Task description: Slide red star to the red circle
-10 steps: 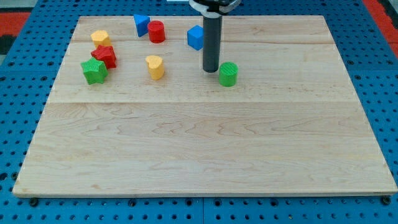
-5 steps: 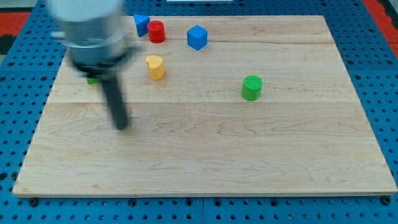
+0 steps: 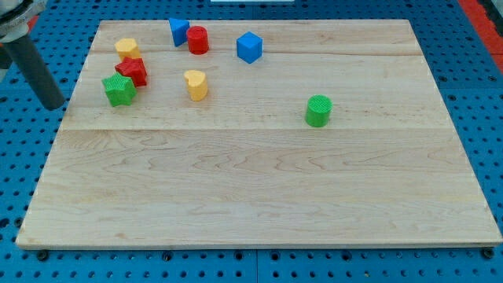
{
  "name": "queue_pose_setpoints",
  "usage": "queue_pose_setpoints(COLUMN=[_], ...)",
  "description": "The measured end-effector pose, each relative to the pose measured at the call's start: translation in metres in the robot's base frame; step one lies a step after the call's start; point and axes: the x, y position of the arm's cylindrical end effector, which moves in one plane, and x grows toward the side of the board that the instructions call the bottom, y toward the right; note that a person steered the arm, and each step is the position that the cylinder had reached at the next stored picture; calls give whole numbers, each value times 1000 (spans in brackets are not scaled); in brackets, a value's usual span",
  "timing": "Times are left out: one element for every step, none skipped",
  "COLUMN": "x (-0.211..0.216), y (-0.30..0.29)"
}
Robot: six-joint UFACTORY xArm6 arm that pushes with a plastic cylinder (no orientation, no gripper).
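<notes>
Camera view shows my tip (image 3: 52,104) parked off the table's (image 3: 259,189) left edge, over the blue pegboard (image 3: 16,157), well to the view's left of the red star (image 3: 133,71). No claw on this rig, so there is nothing to open or close: just a straight dark rod, touching no block.

Taking the red star as the landmark: it sits near the table's upper-left corner. A yellow block (image 3: 126,48) sits just above it, a green star (image 3: 119,90) just below and to its left, both very close or touching. The red circle (image 3: 197,39) lies to its right and a little toward the view's top, with a blue block (image 3: 179,31) just beside it. A yellow heart-like block (image 3: 196,84) stands to the star's right and slightly lower. A blue cube (image 3: 248,47) is farther right; a green cylinder (image 3: 318,111) is well apart, right and lower.

By my reading, this is the approach step: the push is not begun. Next, the tip wants to come in on the star's lower-left side, threading past the green star, then drive up and right. The risk is dragging the neighbours along.

Surface is pale planked wood on perforated blue board.
</notes>
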Motion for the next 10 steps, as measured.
queue_pose_setpoints(x=[2, -31, -47, -47, -56, -57, -64, -64, -72, -84], y=[0, -1, 26, 93, 129, 128, 100, 81, 93, 140])
